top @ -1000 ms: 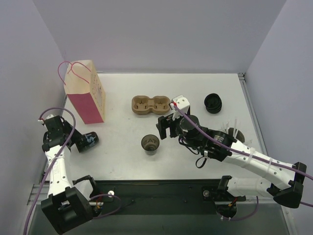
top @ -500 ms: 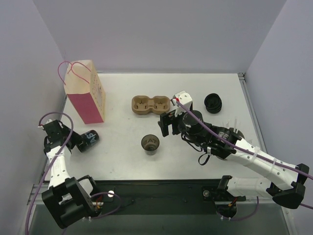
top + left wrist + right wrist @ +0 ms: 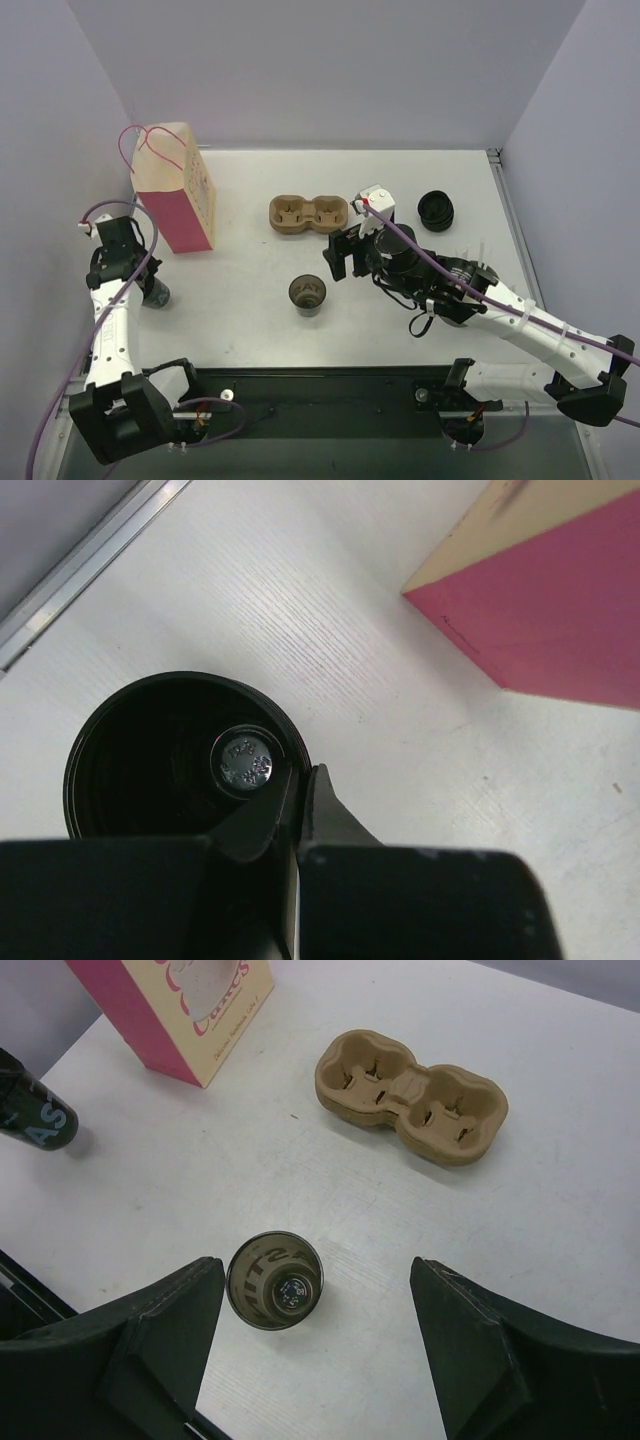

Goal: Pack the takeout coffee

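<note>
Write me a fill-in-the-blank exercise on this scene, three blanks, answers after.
The brown pulp tray has ___ wells, both empty.
The right gripper, near the dark lidless cup at mid-table, is ___.
The left gripper pinches the wall of a black lidless cup standing beside the ___ paper bag.
Missing words: two, open, pink.

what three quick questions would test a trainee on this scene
1. True or false: both wells of the tray are empty.
2. Fill in: the left pincer pinches a cup by its ____.
3. Pick one. The right pincer is: A open, holding nothing; B shut on the tray; C shut on the cup.

Key: 1 true; 2 rim; 3 A.
</note>
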Robot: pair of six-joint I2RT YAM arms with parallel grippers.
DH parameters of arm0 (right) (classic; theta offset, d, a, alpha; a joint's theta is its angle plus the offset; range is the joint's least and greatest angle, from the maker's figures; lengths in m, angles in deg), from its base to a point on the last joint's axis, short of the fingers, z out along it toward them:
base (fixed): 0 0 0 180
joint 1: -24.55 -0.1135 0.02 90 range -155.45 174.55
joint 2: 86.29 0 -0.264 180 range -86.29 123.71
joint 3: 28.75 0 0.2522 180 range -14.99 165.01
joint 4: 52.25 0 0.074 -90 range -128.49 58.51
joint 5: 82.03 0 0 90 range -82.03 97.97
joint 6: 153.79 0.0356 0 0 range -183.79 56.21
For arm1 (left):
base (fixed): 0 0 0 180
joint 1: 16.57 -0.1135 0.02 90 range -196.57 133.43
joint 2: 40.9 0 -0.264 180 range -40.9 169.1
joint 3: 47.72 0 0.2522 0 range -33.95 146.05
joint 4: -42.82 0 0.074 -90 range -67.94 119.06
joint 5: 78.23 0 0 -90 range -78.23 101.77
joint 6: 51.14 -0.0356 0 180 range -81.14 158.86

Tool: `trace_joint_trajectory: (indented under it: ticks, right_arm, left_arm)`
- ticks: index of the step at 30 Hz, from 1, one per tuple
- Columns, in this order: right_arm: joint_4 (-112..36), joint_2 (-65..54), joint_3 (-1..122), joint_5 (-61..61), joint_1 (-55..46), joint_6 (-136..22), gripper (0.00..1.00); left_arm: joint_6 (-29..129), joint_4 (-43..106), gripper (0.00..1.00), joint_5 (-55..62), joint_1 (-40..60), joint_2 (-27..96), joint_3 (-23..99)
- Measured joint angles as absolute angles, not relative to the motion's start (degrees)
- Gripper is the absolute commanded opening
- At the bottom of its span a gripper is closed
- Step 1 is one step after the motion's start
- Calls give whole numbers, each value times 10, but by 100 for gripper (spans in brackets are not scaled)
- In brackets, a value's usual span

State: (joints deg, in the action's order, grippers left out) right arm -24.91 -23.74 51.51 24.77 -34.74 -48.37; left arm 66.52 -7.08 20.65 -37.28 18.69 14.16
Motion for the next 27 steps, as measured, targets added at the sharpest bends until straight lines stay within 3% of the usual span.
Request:
trace_joint_trajectory:
  ticks: [9,21,27]
  right_arm:
    - [-235,-238,527,247,-348,-482,77]
    - [-232,-239,527,247,-348,-475,77]
    - [-231,-239,527,247,-348,-472,77]
  left_arm:
    - [640,-124,0,348,-240,228,170]
    - [621,-100,0,380,-222,270,151]
    - [616,-84,9,369,-219,270,143]
